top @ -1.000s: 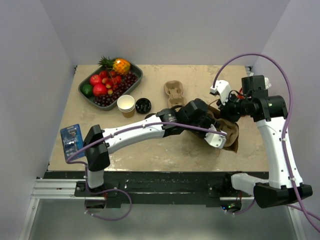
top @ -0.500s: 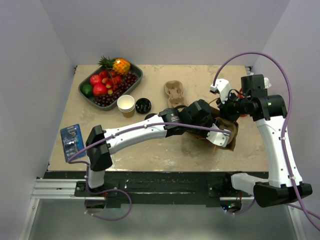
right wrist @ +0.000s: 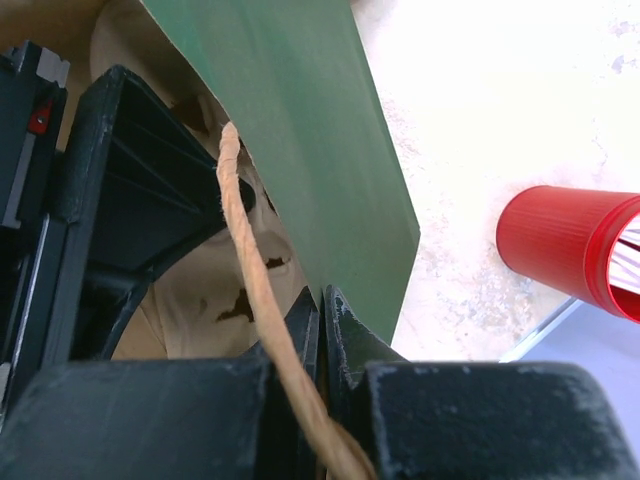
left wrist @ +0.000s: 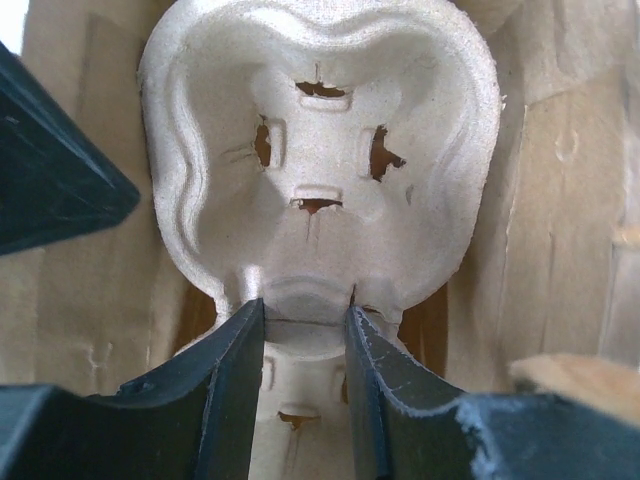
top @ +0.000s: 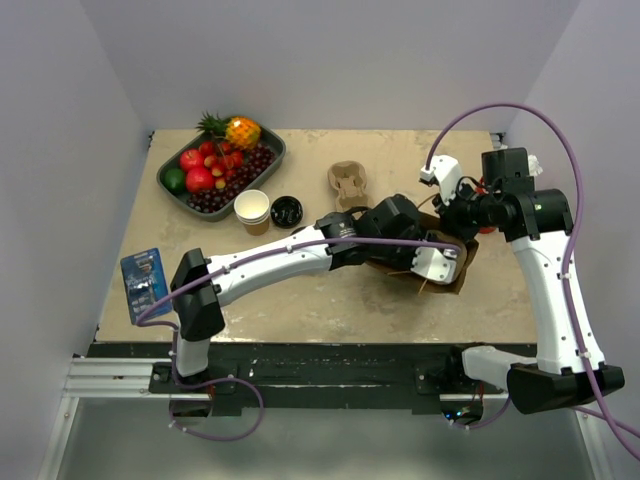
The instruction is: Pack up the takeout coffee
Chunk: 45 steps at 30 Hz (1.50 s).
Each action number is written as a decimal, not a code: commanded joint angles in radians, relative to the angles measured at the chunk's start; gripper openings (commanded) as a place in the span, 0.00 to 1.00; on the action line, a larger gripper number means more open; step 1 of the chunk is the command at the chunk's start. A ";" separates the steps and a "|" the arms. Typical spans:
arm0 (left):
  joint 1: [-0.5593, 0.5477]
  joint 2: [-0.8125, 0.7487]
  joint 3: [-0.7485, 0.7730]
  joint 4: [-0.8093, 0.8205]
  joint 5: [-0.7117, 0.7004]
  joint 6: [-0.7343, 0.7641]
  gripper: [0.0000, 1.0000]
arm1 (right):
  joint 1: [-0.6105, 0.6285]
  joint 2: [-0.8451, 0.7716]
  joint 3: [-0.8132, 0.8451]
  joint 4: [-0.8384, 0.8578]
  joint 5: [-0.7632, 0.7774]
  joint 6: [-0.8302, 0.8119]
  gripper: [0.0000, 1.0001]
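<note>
L end effector (left wrist: 303,322) clamps pulp carrier (left wrist: 320,225) inside bag (left wrist: 570,200); R end effector (right wrist: 322,322) pinches bag rim.

You will find no text, label, brand or number that can be read in any of the three views. The only printed thing is the small blue rectangular card (top: 146,282) at the left edge of the tan table (top: 300,300). Its pale markings are too small to make out.
</note>
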<state>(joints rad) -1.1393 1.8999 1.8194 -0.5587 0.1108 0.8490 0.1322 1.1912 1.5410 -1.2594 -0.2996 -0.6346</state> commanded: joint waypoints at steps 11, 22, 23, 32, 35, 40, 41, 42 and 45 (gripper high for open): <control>0.012 0.068 0.121 -0.193 -0.108 0.039 0.00 | 0.003 -0.013 0.048 -0.006 0.008 0.021 0.00; 0.010 0.140 0.126 -0.161 -0.126 0.093 0.00 | 0.003 -0.010 0.051 -0.009 -0.036 0.015 0.00; 0.010 0.145 0.121 -0.153 -0.129 0.093 0.00 | 0.004 -0.010 0.051 -0.012 -0.041 0.009 0.00; 0.012 0.191 0.144 -0.148 -0.189 0.120 0.00 | 0.004 -0.025 0.031 -0.015 -0.036 0.004 0.00; 0.010 0.194 0.133 -0.129 -0.215 0.127 0.00 | 0.004 -0.027 0.025 -0.023 -0.045 -0.002 0.00; 0.010 0.171 0.087 -0.044 -0.151 0.130 0.00 | 0.003 -0.027 0.024 -0.066 -0.124 -0.016 0.00; 0.010 0.159 0.080 -0.034 -0.137 0.131 0.00 | 0.004 -0.027 0.025 -0.075 -0.148 -0.034 0.00; 0.010 0.151 0.060 -0.014 -0.116 0.131 0.00 | 0.004 -0.027 0.025 -0.083 -0.156 -0.042 0.00; 0.010 0.119 0.015 0.025 -0.082 0.131 0.00 | 0.003 -0.024 0.036 -0.096 -0.171 -0.054 0.00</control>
<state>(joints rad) -1.1362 2.0888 1.8847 -0.6151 -0.0292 0.9649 0.1364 1.1900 1.5497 -1.3212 -0.3939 -0.6579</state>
